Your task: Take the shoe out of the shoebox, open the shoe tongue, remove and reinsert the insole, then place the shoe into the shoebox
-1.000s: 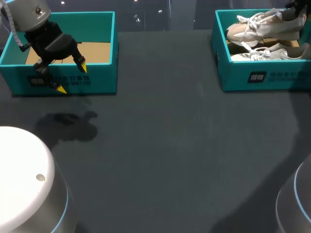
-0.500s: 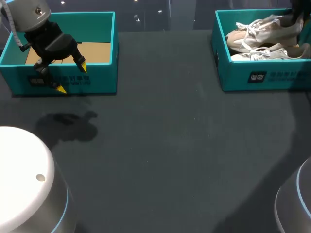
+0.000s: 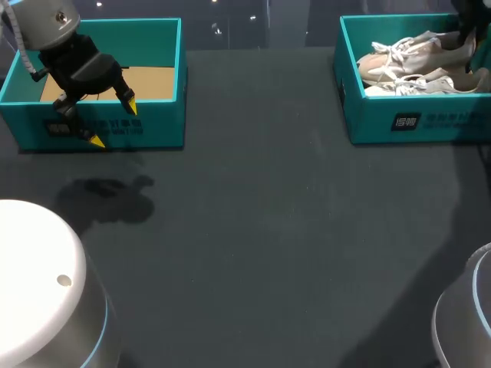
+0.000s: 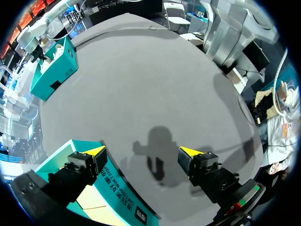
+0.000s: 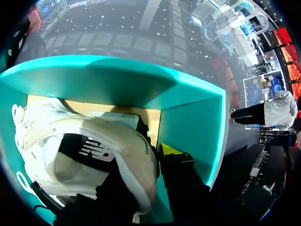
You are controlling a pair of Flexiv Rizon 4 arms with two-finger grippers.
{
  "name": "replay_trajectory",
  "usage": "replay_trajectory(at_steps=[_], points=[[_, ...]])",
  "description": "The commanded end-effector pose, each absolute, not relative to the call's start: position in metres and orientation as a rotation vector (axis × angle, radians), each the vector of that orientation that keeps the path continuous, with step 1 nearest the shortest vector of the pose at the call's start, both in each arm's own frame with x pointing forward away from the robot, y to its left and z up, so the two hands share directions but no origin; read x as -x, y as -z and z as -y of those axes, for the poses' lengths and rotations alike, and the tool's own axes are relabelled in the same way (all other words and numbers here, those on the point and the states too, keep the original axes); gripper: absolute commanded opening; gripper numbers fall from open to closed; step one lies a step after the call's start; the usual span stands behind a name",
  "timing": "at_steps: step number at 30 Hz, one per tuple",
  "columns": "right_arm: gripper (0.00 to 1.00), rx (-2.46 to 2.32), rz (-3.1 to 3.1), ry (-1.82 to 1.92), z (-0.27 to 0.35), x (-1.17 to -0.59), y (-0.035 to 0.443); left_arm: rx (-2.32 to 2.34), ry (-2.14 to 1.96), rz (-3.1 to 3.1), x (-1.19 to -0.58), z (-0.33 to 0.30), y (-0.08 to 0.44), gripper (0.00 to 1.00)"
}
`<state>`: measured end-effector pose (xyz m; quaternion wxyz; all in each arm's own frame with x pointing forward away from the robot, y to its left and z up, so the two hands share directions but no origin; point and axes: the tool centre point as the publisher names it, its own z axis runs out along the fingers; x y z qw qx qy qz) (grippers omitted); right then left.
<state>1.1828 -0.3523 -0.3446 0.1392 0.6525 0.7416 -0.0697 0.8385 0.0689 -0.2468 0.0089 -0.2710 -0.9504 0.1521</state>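
A beige and white shoe (image 3: 406, 52) lies low in the teal shoebox (image 3: 383, 115) at the back right, next to a second pale shoe (image 3: 422, 83). My right gripper (image 3: 468, 31) is at the box's far right end, mostly cut off in the head view. In the right wrist view it (image 5: 146, 160) is shut on the heel of the shoe (image 5: 94, 141). One yellow fingertip (image 5: 169, 149) shows beside the heel, close to the box's inner wall (image 5: 193, 122). My left gripper (image 3: 113, 123) hangs open and holds nothing, at the front wall of another teal box (image 3: 153, 126).
The left teal box (image 4: 108, 197) shows only its cardboard floor, and its front wall lies under one finger of my left gripper (image 4: 143, 151). Dark tabletop (image 3: 253, 230) stretches between the two boxes and toward the front edge.
The shoe held by my right gripper has come down from a raised, tilted pose to lie low inside the right shoebox. The left arm has stayed still.
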Motion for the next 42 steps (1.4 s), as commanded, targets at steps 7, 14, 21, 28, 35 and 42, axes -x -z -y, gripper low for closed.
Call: replay_trajectory(at_steps=[7, 14, 21, 28, 35, 42], points=[[0.15, -1.922, -2.164, 0.193, 0.353, -1.186, 0.354, 0.847, -0.471, 2.969, -0.838, -0.069, 0.247, 1.0], [0.22, -1.931, -2.172, 0.19, 0.351, -1.184, 0.357, 0.847, -0.471, 2.969, -0.838, -0.069, 0.247, 1.0], [0.38, -1.938, -2.179, 0.182, 0.347, -1.181, 0.358, 0.847, -0.471, 2.969, -0.838, -0.069, 0.247, 1.0], [0.49, -1.947, -2.178, 0.175, 0.345, -1.179, 0.354, 0.847, -0.471, 2.969, -0.838, -0.069, 0.247, 1.0], [1.0, -1.939, -2.193, 0.148, 0.336, -1.176, 0.335, 0.847, -0.471, 2.969, -0.838, -0.069, 0.247, 1.0], [1.0, -1.944, -2.208, 0.063, 0.321, -1.159, 0.298, 0.847, -0.471, 2.969, -0.838, -0.069, 0.247, 1.0]])
